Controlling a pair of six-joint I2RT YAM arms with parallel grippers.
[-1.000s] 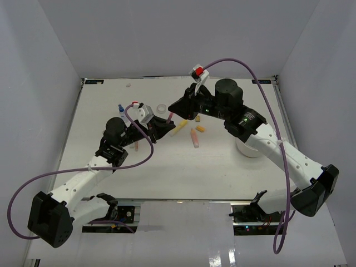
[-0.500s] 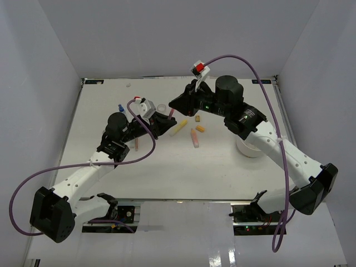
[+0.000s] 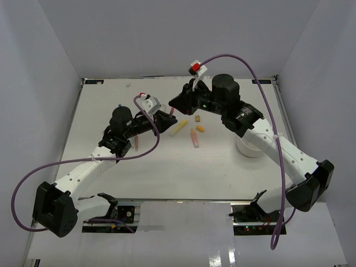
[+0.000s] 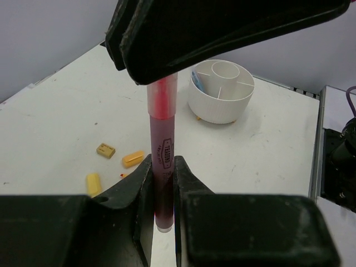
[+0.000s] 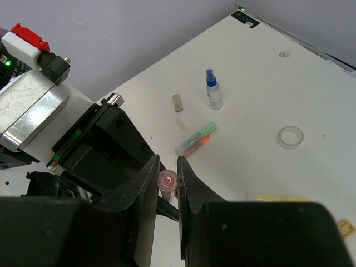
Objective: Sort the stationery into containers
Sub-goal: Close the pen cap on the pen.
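Top external view: cf. one second earlier, the left gripper [image 3: 166,117] has been carried farther up the table [image 3: 111,172] and is closed up against the right gripper [image 3: 177,105]. One red marker [image 4: 162,147] is clamped at both ends: left fingers on the barrel, right fingers on the end cap. It is held off the table, well apart from the white tub [image 3: 248,149]. A handover or cap pull is judged under way; which cannot be told. From above, the tub is part-hidden by the right arm, and the contents are too small to identify.
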